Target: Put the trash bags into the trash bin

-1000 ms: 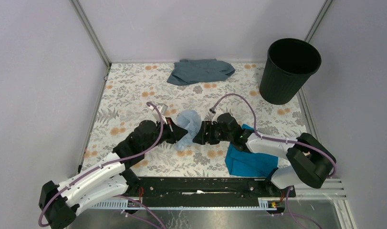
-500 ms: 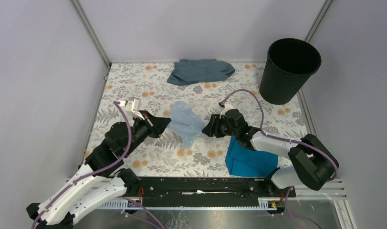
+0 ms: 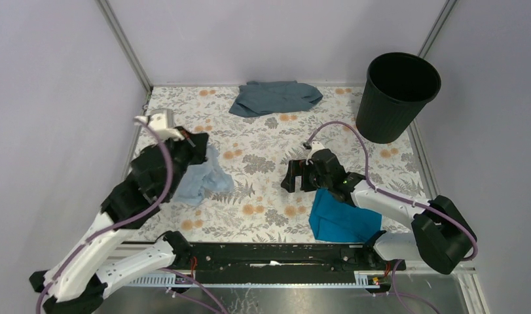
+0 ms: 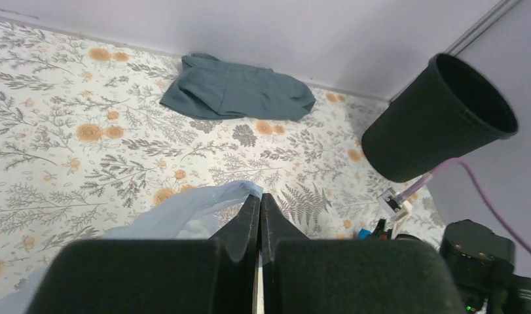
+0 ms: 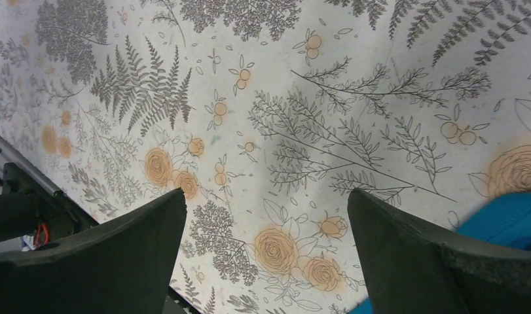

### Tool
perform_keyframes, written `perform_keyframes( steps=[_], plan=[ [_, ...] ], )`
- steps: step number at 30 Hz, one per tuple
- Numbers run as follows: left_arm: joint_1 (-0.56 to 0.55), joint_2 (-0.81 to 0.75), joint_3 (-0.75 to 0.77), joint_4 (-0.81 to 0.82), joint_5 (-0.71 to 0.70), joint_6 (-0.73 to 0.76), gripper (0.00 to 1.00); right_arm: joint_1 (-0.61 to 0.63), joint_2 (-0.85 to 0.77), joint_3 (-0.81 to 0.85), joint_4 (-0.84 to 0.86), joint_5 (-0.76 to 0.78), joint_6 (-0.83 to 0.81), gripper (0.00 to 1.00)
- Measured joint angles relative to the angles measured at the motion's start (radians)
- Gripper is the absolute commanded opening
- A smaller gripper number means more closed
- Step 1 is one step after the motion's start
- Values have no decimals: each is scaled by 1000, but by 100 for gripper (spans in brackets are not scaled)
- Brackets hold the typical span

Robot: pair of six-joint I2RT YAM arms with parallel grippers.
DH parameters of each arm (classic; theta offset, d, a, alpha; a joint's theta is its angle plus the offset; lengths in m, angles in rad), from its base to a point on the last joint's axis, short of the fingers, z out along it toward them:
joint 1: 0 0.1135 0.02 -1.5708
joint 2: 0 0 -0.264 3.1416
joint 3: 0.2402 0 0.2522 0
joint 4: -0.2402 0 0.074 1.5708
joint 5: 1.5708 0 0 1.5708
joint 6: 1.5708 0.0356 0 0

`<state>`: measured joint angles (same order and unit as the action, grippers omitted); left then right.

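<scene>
The left tool (image 4: 260,203) is pressed together, pinching a corner of the bag (image 3: 200,180), which drapes down from it at the tabletop's (image 3: 262,144) left side, well apart from the bin (image 3: 397,98) in the far right corner. The right tool (image 5: 266,222) is spread with nothing between its fingers, low over the tabletop just beside the teal cloth (image 3: 341,219)

The counter (image 3: 269,140) carries a white cover printed with grey ferns and orange flowers, and is enclosed on three sides. The back wall (image 3: 275,39), left wall (image 3: 53,118) and right wall (image 3: 492,118) are plain pale lilac, matt and evenly lit. The left post (image 3: 125,46) and right post (image 3: 438,29), both aluminium, rise at the far corners. A black rail (image 3: 275,252) runs along the near edge, with sheet metal (image 3: 302,297) on its near side.
</scene>
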<state>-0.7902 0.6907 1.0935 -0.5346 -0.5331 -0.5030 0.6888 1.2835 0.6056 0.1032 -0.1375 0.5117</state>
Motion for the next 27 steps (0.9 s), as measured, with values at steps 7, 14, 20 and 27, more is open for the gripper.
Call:
perform_keyframes(
  steps=[7, 14, 20, 27],
  plan=[
    [1, 349, -116, 208, 258, -53, 0, -2, -42, 11, -36, -2, -37, 100],
    [-1, 583, -280, 336, 521, -145, 0, -2, -237, -103, 27, -10, -48, 100],
    [-1, 571, -281, 460, 609, -161, 43, -2, -196, -111, 15, 16, -86, 100],
    [-1, 496, -281, 451, 641, -136, 92, -2, -170, -101, 43, 13, -40, 100]
  ],
)
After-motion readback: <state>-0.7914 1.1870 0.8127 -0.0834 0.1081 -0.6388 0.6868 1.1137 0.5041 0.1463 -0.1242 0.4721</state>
